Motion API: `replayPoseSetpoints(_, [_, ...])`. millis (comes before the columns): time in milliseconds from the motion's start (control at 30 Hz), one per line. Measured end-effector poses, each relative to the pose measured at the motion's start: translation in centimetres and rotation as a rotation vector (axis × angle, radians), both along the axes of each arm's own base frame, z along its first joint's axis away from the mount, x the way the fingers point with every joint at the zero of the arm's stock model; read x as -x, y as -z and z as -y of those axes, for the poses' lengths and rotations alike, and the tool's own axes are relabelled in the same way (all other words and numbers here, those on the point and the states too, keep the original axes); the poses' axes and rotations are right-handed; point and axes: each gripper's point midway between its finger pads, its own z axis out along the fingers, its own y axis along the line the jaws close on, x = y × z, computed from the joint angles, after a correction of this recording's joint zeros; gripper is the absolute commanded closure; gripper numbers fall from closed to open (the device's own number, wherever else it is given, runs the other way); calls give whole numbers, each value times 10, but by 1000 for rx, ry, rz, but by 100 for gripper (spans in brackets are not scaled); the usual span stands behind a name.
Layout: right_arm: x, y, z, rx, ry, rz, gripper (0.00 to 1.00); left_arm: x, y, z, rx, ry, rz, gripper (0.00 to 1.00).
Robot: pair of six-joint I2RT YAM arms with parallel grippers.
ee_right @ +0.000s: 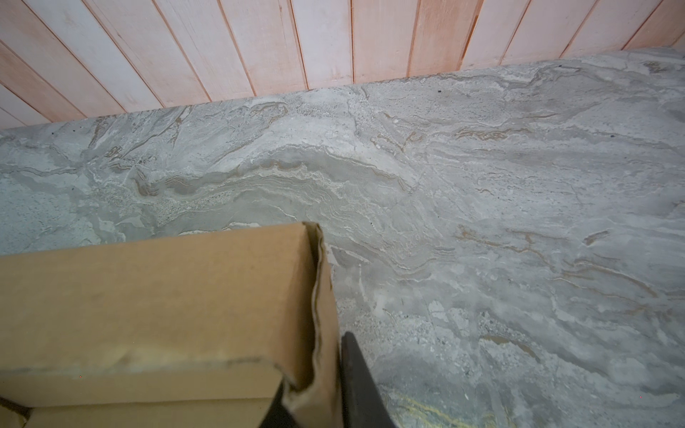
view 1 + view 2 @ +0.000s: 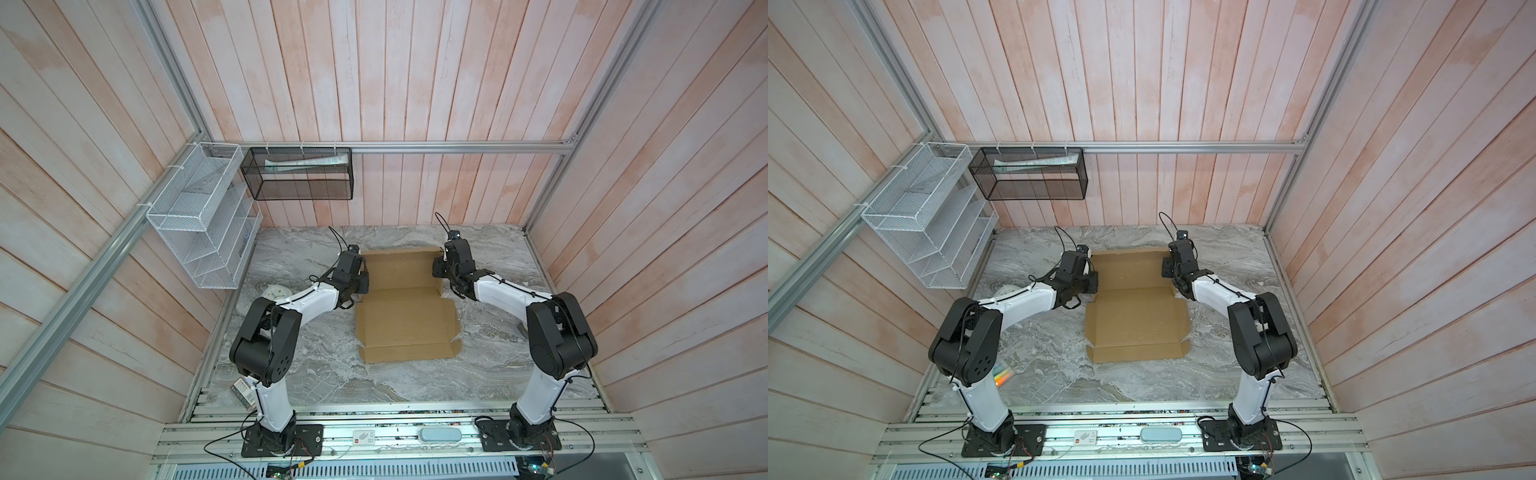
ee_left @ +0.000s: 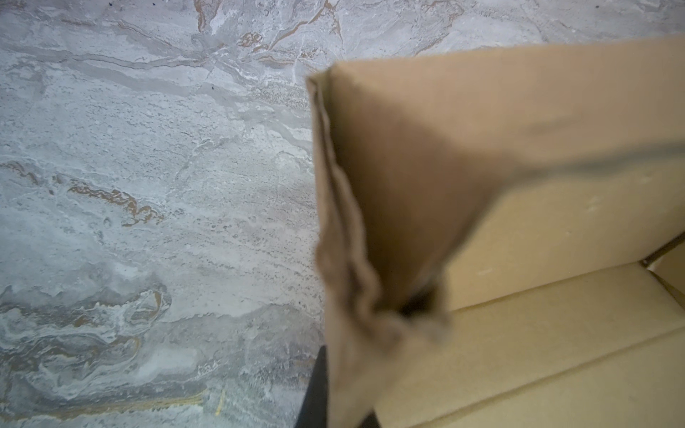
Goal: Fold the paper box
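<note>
The paper box [image 2: 405,316] lies at the middle of the bench [image 2: 490,257], long axis far edge to near edge. Your left tool [image 2: 363,282] pinches its left wall, your right tool [image 2: 437,270] its right wall, box between them.

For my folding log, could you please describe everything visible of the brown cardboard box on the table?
The brown corrugated cardboard box is a die-cut sheet, half folded, on the grey marbled tabletop. Its far half forms a tray with back and side walls raised; its near half lies flat, creased, with a front flap. The left gripper pinches the crumpled left wall; the right gripper straddles the right wall.
</note>
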Motion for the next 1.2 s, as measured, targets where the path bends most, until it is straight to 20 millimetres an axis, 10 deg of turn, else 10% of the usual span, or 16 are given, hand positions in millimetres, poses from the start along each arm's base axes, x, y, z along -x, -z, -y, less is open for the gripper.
replayPoseSetpoints(933, [-12,5,7,38,14,-27,55,-20,1,16,-48,67,-94,100])
replayPoseSetpoints(1200, [11,-6,15,13,21,-21,54,-25,3,17,-59,70,-109,100])
